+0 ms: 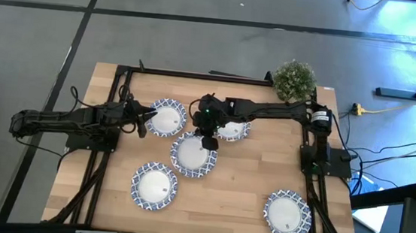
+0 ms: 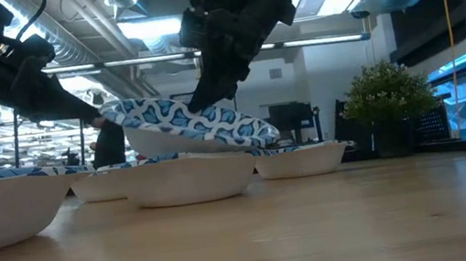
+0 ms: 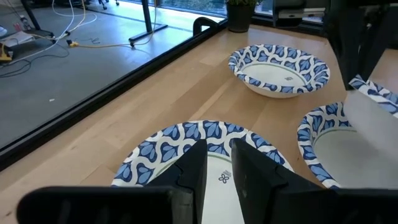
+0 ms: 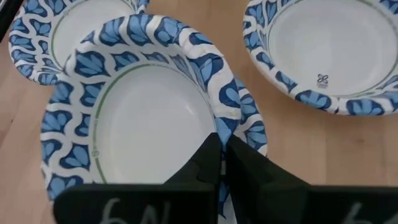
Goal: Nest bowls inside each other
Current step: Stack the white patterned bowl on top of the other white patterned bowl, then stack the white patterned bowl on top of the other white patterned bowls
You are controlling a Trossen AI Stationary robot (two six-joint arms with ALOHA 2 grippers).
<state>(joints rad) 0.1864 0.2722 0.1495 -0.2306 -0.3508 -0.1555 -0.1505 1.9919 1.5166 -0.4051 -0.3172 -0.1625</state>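
Six small bowls with white centres and blue-patterned rims are on the wooden table. My right gripper [image 1: 207, 140] reaches in from the right and is shut on one bowl [image 2: 190, 123], held tilted over a second bowl [image 1: 193, 160] at mid-table. Other bowls sit flat at the far left [image 1: 166, 117], far middle [image 1: 231, 127], near left [image 1: 154, 186] and near right [image 1: 288, 214]. My left gripper [image 3: 219, 155] hovers above the far left bowl [image 3: 186, 143], its fingers a narrow gap apart with nothing between them. My right gripper [image 4: 221, 158] pinches the held bowl's rim [image 4: 225, 115] between its two fingers, one on the inner face and one on the outer. The fingers come from above, slanting down. The bowl is tilted, its low side [image 2: 252, 135] down at the bowl beneath [image 2: 189, 179].
A small green potted plant [image 1: 295, 80] stands at the far right corner of the table. Black frame rails [image 1: 115, 93] run along the left, far and right sides. Bare wood lies between the near left and near right bowls.
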